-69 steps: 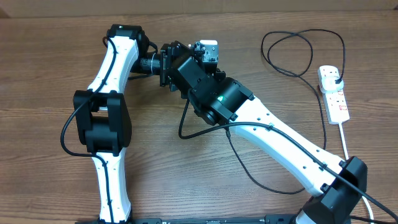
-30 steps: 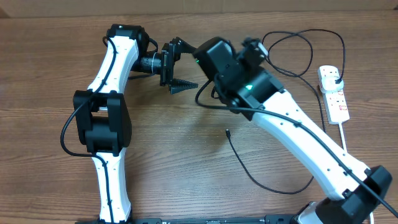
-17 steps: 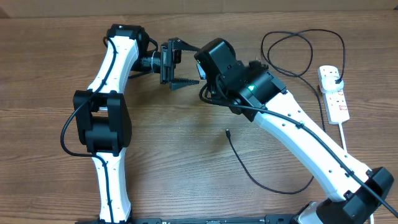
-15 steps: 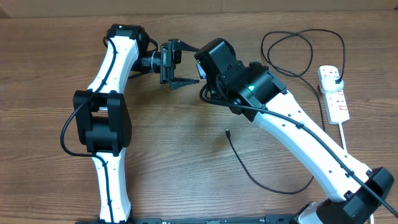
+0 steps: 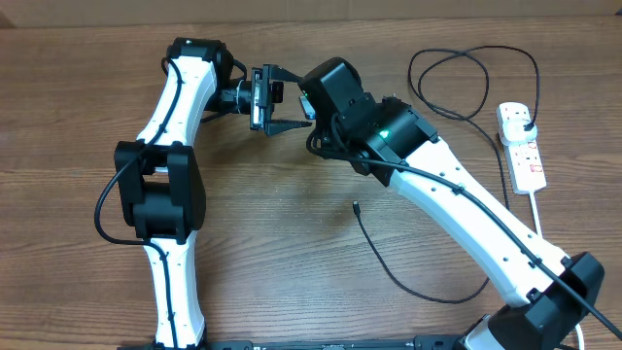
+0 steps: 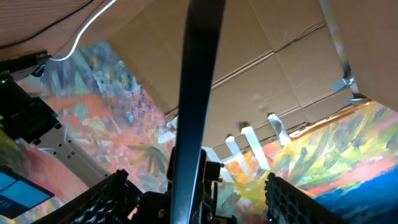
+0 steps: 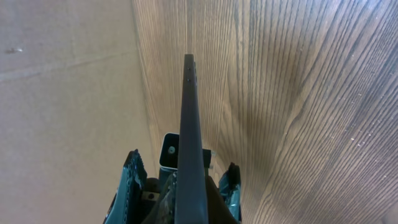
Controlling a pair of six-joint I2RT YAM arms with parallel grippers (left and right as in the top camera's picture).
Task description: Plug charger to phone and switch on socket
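Note:
The phone point(image 7: 189, 112) shows edge-on as a thin dark strip in my right gripper point(image 7: 182, 162), which is shut on its lower part above the table. In the overhead view the right gripper point(image 5: 311, 102) meets my left gripper point(image 5: 296, 100) at the back centre, and the phone is just visible there. In the left wrist view the phone's edge point(image 6: 199, 93) stands midway between the left gripper's point(image 6: 194, 179) wide-open jaws, touching neither. The charger's connector tip point(image 5: 356, 205) lies loose on the table. Its black cable point(image 5: 418, 290) loops to the plug point(image 5: 525, 122) in the white socket point(image 5: 526, 160).
The socket's thick white cord point(image 5: 539, 222) runs toward the front right. The black cable makes a big loop point(image 5: 466, 83) at the back right. The right arm point(image 5: 466, 219) crosses the table's middle diagonally. The left arm point(image 5: 165, 185) stands at the left.
One second ago my right gripper was farther right with the phone. It has swung back left and set the phone between the left gripper's open jaws. The cable has not moved.

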